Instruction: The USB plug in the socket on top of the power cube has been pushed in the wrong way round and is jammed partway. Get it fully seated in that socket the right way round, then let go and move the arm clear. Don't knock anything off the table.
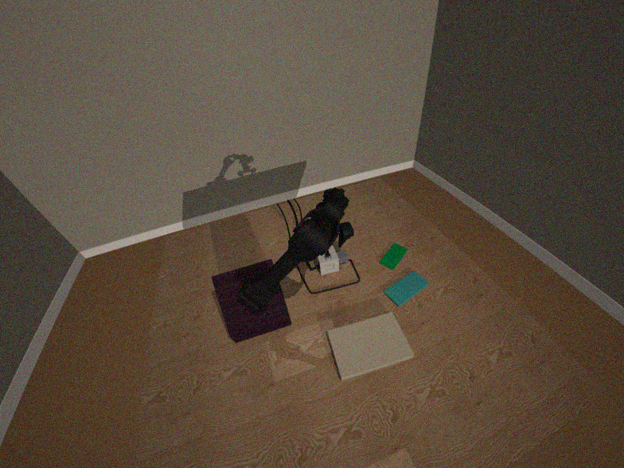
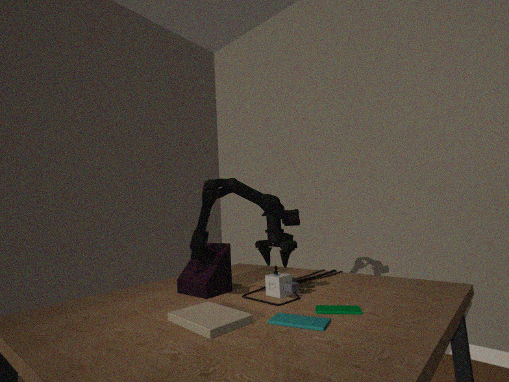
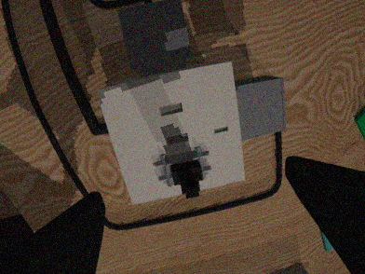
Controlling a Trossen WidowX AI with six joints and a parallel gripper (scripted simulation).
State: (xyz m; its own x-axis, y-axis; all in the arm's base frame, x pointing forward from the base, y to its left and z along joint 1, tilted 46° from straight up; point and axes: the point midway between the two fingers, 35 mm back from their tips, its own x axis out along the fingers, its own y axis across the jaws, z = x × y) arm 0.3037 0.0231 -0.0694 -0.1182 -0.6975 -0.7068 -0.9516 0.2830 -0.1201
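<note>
The white power cube [image 1: 329, 267] [image 2: 273, 286] [image 3: 209, 90] stands on the table. The black USB plug [image 1: 328, 254] [image 2: 275, 271] [image 3: 187, 173] stands upright in its top, near the middle, and part of it sticks out above the face. How deep it sits and which way round it is cannot be told. My gripper [image 2: 277, 264] [image 3: 196, 184] is open and empty, pointing down. Its fingertips are just above the height of the plug, one to each side of it in the wrist view. In the top view the arm hides the fingers.
A grey-blue block [image 2: 292, 286] [image 3: 262, 109] adjoins the cube's side, and a dark block [image 3: 151, 42] is on another side. Black cable [image 3: 279, 160] loops around the cube. A green slab [image 1: 393, 255] [image 2: 338, 310], teal slab [image 1: 406, 288] [image 2: 299, 321] and cream slab [image 1: 370, 345] [image 2: 210, 318] lie farther off.
</note>
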